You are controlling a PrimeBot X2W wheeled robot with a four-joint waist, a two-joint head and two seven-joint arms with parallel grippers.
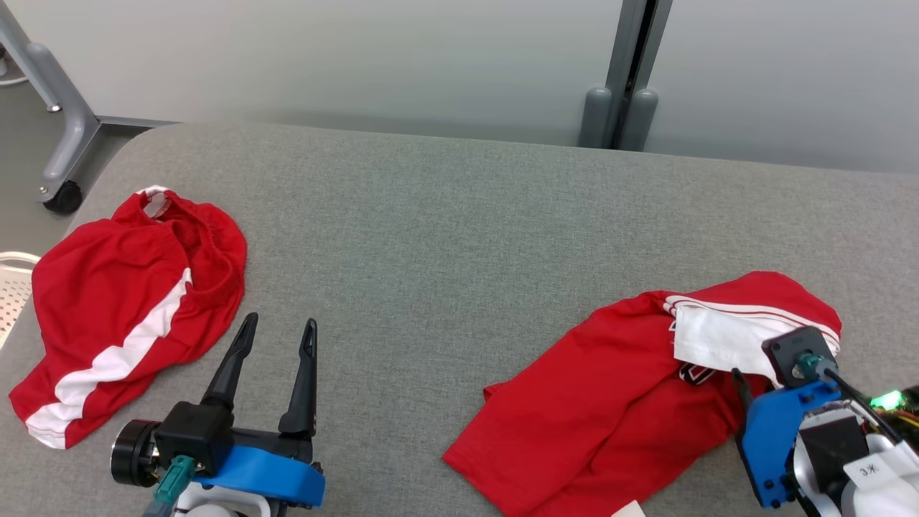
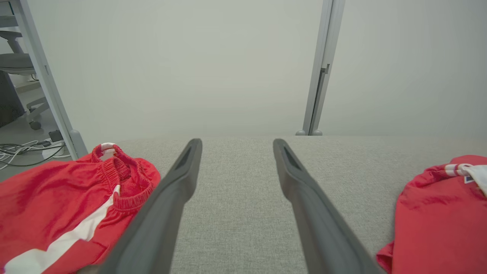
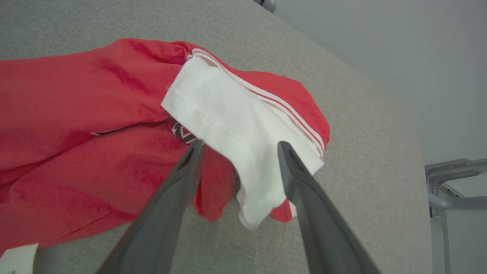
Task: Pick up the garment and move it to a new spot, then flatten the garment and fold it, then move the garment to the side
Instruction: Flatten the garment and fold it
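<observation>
The garment, a crumpled red shirt (image 1: 617,409) with a white, striped sleeve (image 3: 232,114), lies at the table's front right. My right gripper (image 3: 240,144) is open just over that sleeve, one finger on each side of the white cloth, gripping nothing. In the head view the right gripper (image 1: 747,388) sits at the shirt's right edge, its fingers mostly hidden by the blue wrist. My left gripper (image 1: 281,320) is open and empty near the front left, over bare grey cloth (image 2: 236,140), beside red shorts (image 1: 122,301) with a white stripe.
The table (image 1: 459,215) is covered in grey fabric, with a broad bare stretch between the two red pieces. A grey frame leg on a castor (image 1: 61,194) stands past the back-left corner. A grey post (image 1: 624,108) rises behind. A white tag (image 3: 15,258) lies by the shirt's hem.
</observation>
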